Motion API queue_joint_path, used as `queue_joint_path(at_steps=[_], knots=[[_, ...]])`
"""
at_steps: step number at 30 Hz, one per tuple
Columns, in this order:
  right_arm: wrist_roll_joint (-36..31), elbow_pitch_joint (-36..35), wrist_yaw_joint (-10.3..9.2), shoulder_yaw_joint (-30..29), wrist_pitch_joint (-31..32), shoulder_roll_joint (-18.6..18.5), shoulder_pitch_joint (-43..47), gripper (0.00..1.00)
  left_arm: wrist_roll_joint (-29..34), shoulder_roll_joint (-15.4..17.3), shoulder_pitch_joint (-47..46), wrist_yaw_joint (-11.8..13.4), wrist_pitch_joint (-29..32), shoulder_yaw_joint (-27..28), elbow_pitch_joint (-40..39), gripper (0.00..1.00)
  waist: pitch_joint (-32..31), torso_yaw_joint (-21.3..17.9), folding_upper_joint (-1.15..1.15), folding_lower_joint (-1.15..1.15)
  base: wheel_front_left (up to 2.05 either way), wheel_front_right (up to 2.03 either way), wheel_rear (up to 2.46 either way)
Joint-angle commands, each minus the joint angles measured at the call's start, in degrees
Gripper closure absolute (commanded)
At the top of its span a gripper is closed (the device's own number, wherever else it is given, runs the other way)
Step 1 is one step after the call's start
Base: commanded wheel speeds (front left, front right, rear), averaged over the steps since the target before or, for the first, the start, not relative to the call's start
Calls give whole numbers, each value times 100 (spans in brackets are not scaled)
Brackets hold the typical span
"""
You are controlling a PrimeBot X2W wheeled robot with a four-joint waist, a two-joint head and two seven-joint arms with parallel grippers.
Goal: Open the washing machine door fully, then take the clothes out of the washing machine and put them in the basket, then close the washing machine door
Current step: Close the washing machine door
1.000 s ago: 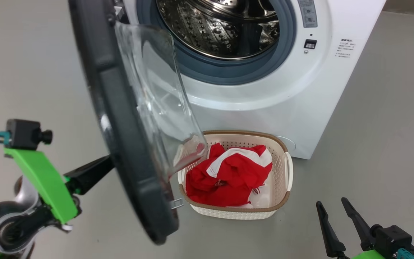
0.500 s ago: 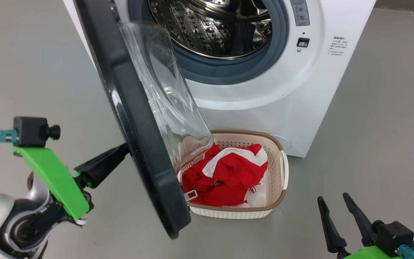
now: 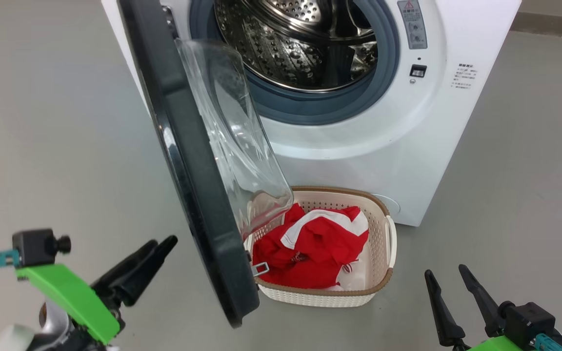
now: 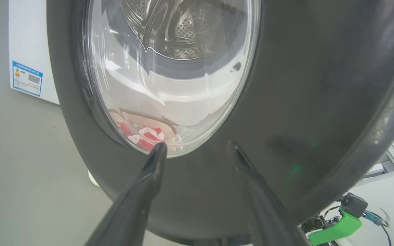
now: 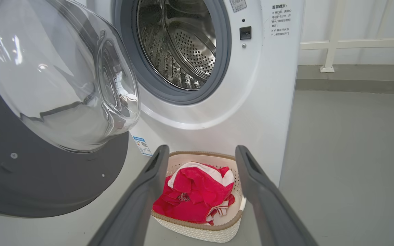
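Note:
The white washing machine (image 3: 359, 161) shows a bare steel drum (image 3: 305, 44). Its washing machine door (image 3: 198, 195), black-rimmed with a bulging glass bowl, stands half swung out, edge-on in the head view. Below the opening, the cream basket (image 3: 383, 282) holds the red and white clothes (image 3: 320, 243). My left gripper (image 3: 161, 242) is at the lower left, off the door's outer face and not touching it. In the left wrist view the left gripper (image 4: 197, 145) is open with nothing between its fingers. My right gripper (image 3: 447, 272) stands open at the lower right, pointing at the basket (image 5: 197, 229).
Grey floor (image 3: 42, 122) lies on both sides of the machine. The door's lower edge overhangs the basket's left rim. A blue label (image 4: 27, 78) sits low on the machine's corner. A white railing (image 5: 330, 44) runs along the back wall to the right.
The door swung a little toward the machine. My left gripper, shut and against the door's outer face before, has dropped back from it and opened. The head view has shifted too.

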Motion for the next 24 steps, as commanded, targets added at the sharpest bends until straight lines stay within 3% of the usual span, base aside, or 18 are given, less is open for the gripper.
queue_joint_path(at_steps=[1, 24], knots=[[51, -108, 42, 142, -37, -28, -20, 0, -77, 187, -22, -38, -161, 246, -30, 0, -62, 47, 0, 0, 0, 0, 0], [15, -51, 42, 237, -37, -30, 3, 0, -48, -448, 1086, -38, -2231, -193, 1013, 0, -100, 327, 0, 0, 0, 0, 0]])
